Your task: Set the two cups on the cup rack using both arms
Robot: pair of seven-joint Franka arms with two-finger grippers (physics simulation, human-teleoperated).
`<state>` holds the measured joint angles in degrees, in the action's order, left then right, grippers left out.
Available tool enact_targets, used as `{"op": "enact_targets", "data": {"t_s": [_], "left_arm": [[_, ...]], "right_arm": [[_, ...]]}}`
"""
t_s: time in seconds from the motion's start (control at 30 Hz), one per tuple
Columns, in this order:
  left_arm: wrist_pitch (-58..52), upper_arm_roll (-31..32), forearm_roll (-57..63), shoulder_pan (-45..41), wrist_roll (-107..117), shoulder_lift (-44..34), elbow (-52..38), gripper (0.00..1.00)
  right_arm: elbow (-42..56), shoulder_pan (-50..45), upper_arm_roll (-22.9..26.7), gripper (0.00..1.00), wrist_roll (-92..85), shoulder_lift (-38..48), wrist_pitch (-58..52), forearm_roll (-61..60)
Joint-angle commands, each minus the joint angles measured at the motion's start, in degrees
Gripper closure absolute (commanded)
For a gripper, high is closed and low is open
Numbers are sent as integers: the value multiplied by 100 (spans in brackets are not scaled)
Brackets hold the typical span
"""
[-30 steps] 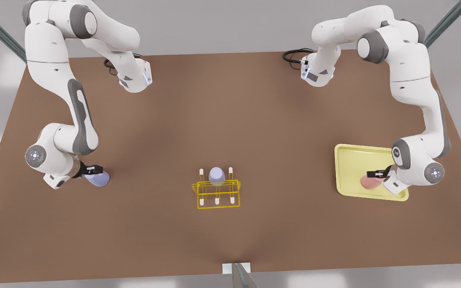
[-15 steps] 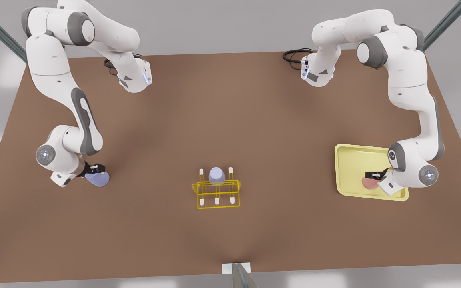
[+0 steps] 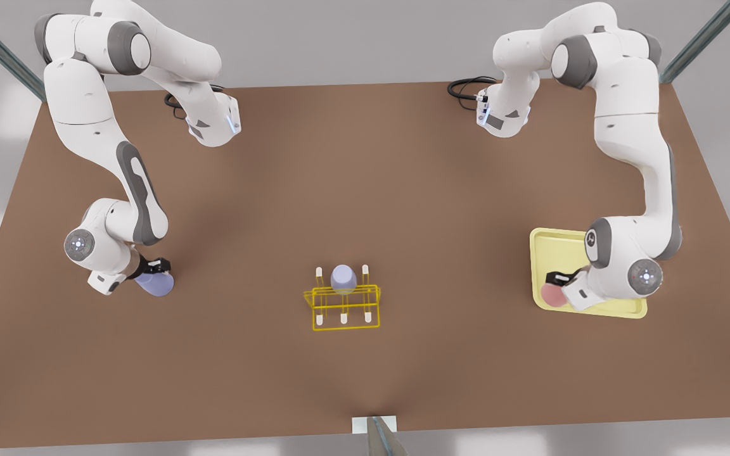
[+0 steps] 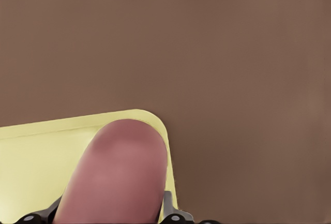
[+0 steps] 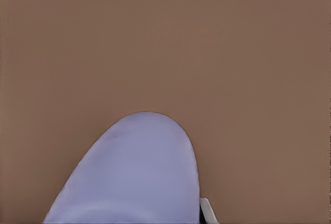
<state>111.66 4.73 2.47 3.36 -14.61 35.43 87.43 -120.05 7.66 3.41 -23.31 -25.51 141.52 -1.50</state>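
Left gripper (image 3: pixel 558 278): at the front view's right, over the yellow tray (image 3: pixel 552 244); clenched on the pink cup (image 3: pixel 553 295), fingers either side of it. In the left wrist view the pink cup (image 4: pixel 116 175) sits between the black finger parts, tray corner (image 4: pixel 150 118) just behind it.
Pink cup: held near the tray's edge closest to the rack, at about 8 o'clock of the tray's middle in the front view; can't tell if it touches the tray floor.
Right gripper (image 3: pixel 154 266): at the front view's left, low over the table (image 3: pixel 365 190); grasping the lavender cup (image 3: pixel 156 284). Right wrist view: lavender cup (image 5: pixel 137 175) close under the cam, one white finger pad (image 5: pixel 208 211) beside it, bare brown table beyond.
Lavender cup (held): well apart from the rack, at about 9 o'clock of it in the front view; tilted, rounded end pointing toward the view's lower right; contact w/ table can't be told.
Cup rack (image 3: pixel 342 303): centre of table, yellow wire frame w/ white-tipped pegs, between the two arms.
2nd lavender cup (image 3: pixel 343 278): upside down on the rack's back-row middle peg, at 12 o'clock of the rack's middle.
Tray: flat, pale yellow, at about 3 o'clock of the rack, well apart from it.
Cables (image 3: pixel 466 87): black loops at the table's far edge, near both arm bases.
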Motion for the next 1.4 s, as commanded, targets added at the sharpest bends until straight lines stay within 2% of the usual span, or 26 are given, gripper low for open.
{"op": "enact_targets", "data": {"t_s": [0.0,0.07,0.17,0.27,0.33,0.47,0.6,0.67,0.87,0.93,0.97,1.07,1.13,1.17,1.2,1.27,1.33,1.37], "left_arm": [[-127,344,8,-37,2708,-10,-147,15],[-127,906,25,-309,4263,8,-278,15],[-74,959,8,-1214,6056,526,-1218,15],[5,959,-282,-1716,7743,1062,-2448,15],[356,1302,-318,-1760,8527,1247,-2722,15],[1077,1355,-326,-2050,8545,1546,-3126,15],[1165,1460,-353,-2375,8518,1959,-3557,15],[1306,1460,-362,-2375,8518,1994,-3601,15],[1393,1478,-362,-2577,8518,2179,-3601,15],[1411,1478,-353,-2586,8518,2196,-3601,14],[1490,1478,-353,-2604,8518,2214,-3601,0],[1473,1478,-362,-2604,8527,2196,-3601,0],[709,1356,-300,-2542,8492,1960,-3610,0],[-134,1100,77,-2437,8317,1643,-3601,0],[-908,1100,377,-2139,7825,1353,-3610,0],[-2297,1100,385,-1365,6059,799,-3601,0],[-3202,1109,570,-802,4178,457,-3601,0],[-3274,881,851,-811,2414,-254,-2910,0]], "right_arm": [[34,-1,-7,24,-165,2,33,-8],[51,-1,-16,26,-165,11,33,-43],[69,-19,-148,26,-235,46,7,-298],[69,-27,-499,26,-226,266,-159,-613],[236,-45,-736,26,-235,433,-633,-1079],[500,-63,-1229,26,-156,512,-925,-1379],[1000,-89,-1782,26,-147,451,-1214,-1976],[1255,-308,-1800,25,-86,363,-1285,-2363],[2512,-924,-1800,25,784,-288,-1311,-2416],[2987,-1021,-1800,25,1100,-376,-1724,-2372],[3250,-1065,-1800,25,1250,-446,-1970,-2328],[3945,-1266,-1791,25,1979,-762,-2436,-2065],[4261,-1478,-1791,25,2489,-955,-2463,-1977],[4481,-1583,-1791,25,2770,-1105,-2463,-1907],[4630,-1689,-1791,25,3095,-1219,-2463,-1898],[4824,-1864,-1748,25,3482,-1333,-2454,-1696],[4947,-1864,-1756,26,3562,-1421,-2454,-1616],[4964,-1864,-1756,25,3562,-1421,-2454,-1616]]}}
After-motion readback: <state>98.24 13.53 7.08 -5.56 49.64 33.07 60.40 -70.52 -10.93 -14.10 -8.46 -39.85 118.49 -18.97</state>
